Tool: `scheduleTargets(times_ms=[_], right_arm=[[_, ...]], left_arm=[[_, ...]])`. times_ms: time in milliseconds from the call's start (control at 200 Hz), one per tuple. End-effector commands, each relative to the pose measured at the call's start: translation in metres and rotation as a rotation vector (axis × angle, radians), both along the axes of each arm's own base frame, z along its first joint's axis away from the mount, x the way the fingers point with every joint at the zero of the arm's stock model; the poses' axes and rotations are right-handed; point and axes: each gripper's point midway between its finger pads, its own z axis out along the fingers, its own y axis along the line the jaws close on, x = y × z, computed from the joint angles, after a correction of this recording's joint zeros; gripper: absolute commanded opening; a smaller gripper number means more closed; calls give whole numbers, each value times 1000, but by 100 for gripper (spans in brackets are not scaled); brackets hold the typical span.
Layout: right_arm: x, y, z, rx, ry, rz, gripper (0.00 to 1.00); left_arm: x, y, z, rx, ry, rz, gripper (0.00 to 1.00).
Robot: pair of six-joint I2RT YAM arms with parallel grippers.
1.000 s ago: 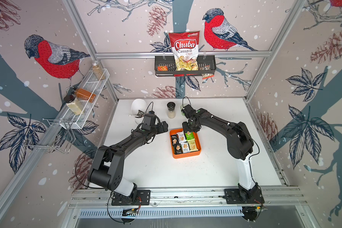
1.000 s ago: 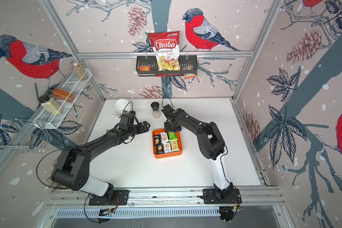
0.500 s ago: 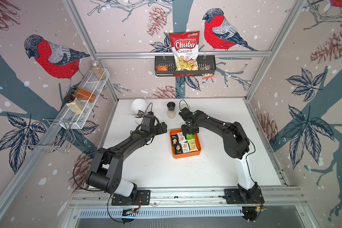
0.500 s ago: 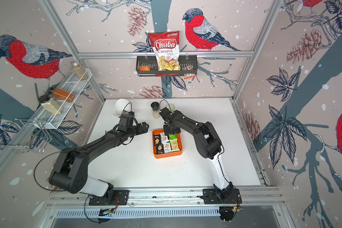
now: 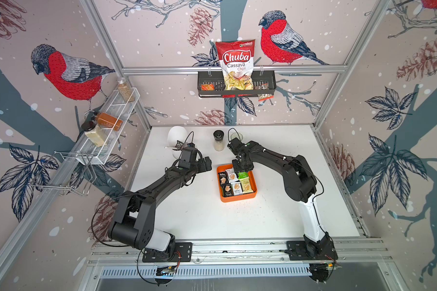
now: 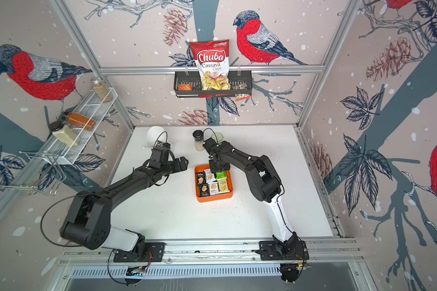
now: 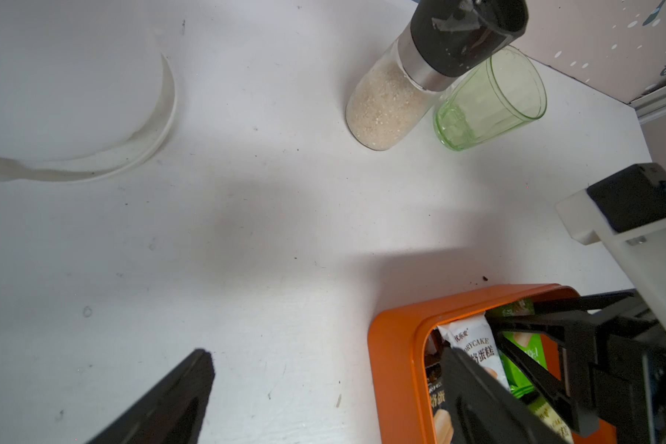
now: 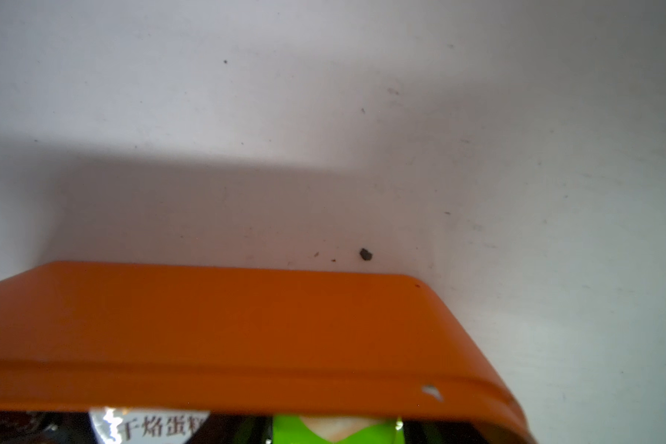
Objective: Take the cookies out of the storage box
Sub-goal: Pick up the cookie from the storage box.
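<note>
**Right tool down at the far side of the storage box, left tool wide beside it**

The orange storage box [image 5: 237, 199] sits near the middle of the white counter [image 5: 199, 214]. The cookies [image 5: 236, 187] lie flat inside it in two rows of three. Each packet has its long axis running from the far wall toward the robot's side, a little slanted. The right tool [image 5: 242, 169] points down into the far row, just over the far wall of the box. Its fingers stand narrow, one on each side of the green packet [image 7: 525, 353]. Whether they already press it, I cannot tell. The left tool [image 5: 208, 165] hangs above the bare counter just beside the box on the robot's left, jaws wide apart, holding nothing.
</note>
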Motion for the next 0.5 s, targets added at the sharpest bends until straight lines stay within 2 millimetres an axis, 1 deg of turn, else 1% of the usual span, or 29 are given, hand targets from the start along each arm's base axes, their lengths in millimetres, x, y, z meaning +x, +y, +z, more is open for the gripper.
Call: scheduleTargets(times_ms=[0,170,280,495], right_arm=[[0,-1,2,-19,-2,1,54],[1,-1,11,-11,-17,2,50],[2,1,19,6,-27,1,50],[-2,8,45,78,-41,7,49]], left_arm=[[0,2,4,6,-6,-5,96],[-3,4,2,3,-1,1,96],[-5,4,1,-3,1,4,96],[-7,2,0,-21,4,5,96]])
